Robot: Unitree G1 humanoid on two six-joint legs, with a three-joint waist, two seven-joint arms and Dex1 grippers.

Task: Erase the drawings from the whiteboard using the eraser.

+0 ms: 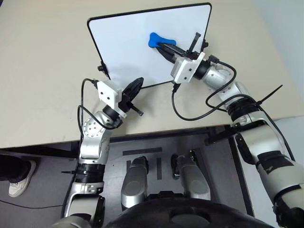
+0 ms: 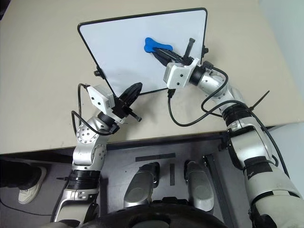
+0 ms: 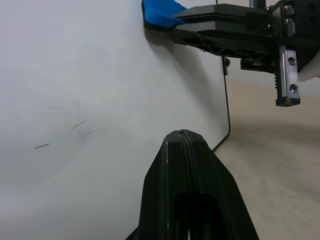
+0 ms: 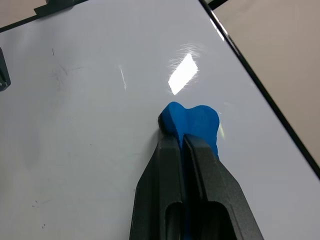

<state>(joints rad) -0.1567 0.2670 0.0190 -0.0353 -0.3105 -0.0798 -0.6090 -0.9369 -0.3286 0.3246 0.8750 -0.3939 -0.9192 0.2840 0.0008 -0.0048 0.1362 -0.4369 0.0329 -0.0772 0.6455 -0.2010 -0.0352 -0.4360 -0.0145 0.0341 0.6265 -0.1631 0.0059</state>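
- Eraser: blue, pressed flat on whiteboard, clamped in right claw.
- Left claw: closed, empty, at board's near edge.
- Faint grey marks; nothing legible.
- Table: beige.

Looks like a robotics lab or test room to me. There's a plain beige table with a whiteboard propped on it just ahead of the right gripper, dark grey floor underneath. A person's sneaker shows off beside the left arm.

Eraser partly behind right claw
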